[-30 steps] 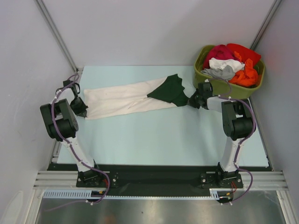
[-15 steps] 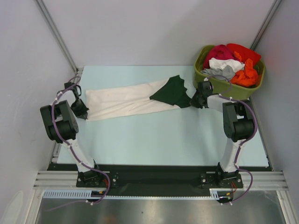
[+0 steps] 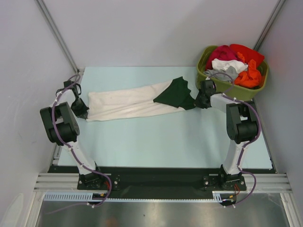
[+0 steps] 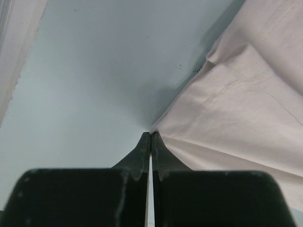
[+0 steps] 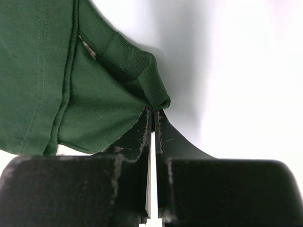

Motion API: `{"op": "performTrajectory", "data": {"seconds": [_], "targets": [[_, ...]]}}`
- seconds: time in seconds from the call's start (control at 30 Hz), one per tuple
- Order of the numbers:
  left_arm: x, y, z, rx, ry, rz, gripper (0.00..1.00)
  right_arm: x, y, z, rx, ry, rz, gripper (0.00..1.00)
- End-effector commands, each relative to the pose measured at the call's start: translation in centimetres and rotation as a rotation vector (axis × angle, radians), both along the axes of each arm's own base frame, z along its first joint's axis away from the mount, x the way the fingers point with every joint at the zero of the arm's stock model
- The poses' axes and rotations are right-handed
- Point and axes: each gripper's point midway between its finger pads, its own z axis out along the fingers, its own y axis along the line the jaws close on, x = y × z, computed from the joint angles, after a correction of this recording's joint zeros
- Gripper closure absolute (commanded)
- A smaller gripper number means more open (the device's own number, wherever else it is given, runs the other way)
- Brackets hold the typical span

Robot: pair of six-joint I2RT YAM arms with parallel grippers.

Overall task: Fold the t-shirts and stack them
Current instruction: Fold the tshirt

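Across the bench (image 3: 142, 142), the t-shirt (image 3: 123, 101) you hold now stretches tauter: left jaws pinched closed on its cream corner, right jaws on its green ribbed edge, ready for flattening.

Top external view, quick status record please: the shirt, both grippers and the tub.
garment: cream-white cloth t-shirt with a dark green end, unfolded, stretched lengthwise between the two grippers over the pale blue table
left gripper: shut, pinching the cream corner
right gripper: shut, pinching the dark green ribbed edge
tub: olive-green plastic tub at far right, beside the right gripper, holding crumpled red, white, grey and orange clothes
stack: no folded pile in view
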Motion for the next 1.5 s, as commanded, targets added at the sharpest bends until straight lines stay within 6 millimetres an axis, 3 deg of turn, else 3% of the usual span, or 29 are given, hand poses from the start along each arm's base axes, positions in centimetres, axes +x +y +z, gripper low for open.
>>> {"op": "performTrajectory", "data": {"seconds": [0.0, 0.27, 0.37, 0.4, 0.53, 0.67, 0.7, 0.87, 0.93, 1.1, 1.3, 1.47], "targets": [[-0.2, 2.0, 1.5, 0.084, -0.011, 0.033, 1.00, 0.7, -4.0, 0.2, -0.129, 0.000, -0.066, 1.00], [-3.5, 1.2, -1.0, 0.061, 0.071, 0.057, 0.99, 0.4, -3.1, -0.7, -0.100, 0.018, -0.039, 1.00], [-3.3, 1.4, -0.3, 0.051, 0.044, 0.067, 0.76, 0.6, -2.8, -0.4, -0.095, 0.012, -0.010, 1.00], [-2.9, 1.5, 0.3, 0.054, 0.020, 0.070, 0.64, 0.7, -2.7, -0.1, -0.097, 0.011, -0.003, 0.98], [0.0, 2.2, 4.6, 0.075, -0.123, 0.065, 0.50, 0.7, -2.3, 0.6, -0.088, 0.015, 0.019, 0.82], [2.8, 1.6, 6.0, 0.025, -0.213, 0.028, 0.51, 0.5, -1.2, 1.9, -0.058, 0.019, 0.042, 0.66], [4.1, 0.5, 6.4, -0.041, -0.258, -0.014, 0.53, 0.5, -1.0, 2.4, -0.058, 0.012, 0.048, 0.60], [6.2, -2.7, 4.7, -0.129, -0.251, -0.117, 0.53, 0.2, -0.1, 4.1, -0.047, 0.015, 0.070, 0.50], [7.0, -3.1, 4.7, -0.112, -0.259, -0.152, 0.52, 0.1, 0.0, 4.9, -0.045, 0.008, 0.076, 0.49], [7.9, -3.3, 3.7, -0.098, -0.233, -0.160, 0.52, -0.1, 0.4, 7.4, -0.039, -0.020, 0.101, 0.48], [7.3, -3.2, 2.0, -0.082, -0.172, -0.150, 0.50, 0.3, 1.3, 9.1, -0.036, -0.056, 0.160, 0.41], [7.3, -2.8, 1.2, -0.069, -0.147, -0.144, 0.50, 1.2, 4.0, 10.7, -0.023, -0.104, 0.233, 0.40]]}}
